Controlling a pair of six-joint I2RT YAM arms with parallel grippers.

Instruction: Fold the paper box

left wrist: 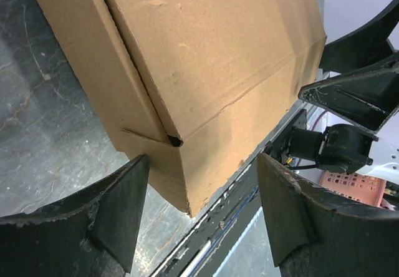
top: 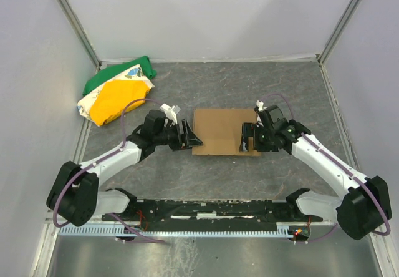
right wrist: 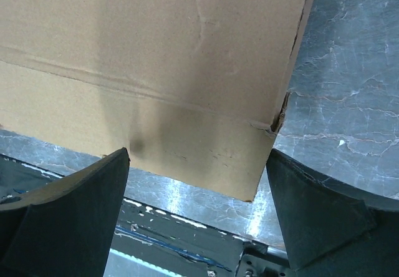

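While the paper box (top: 224,131) lies between them, left gripper (top: 189,136) and right gripper (top: 247,139) stand spread.

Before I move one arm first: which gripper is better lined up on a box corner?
Probably left: a paper box corner sits midway in the open left gripper; at the open right gripper, the corner crowds one finger.
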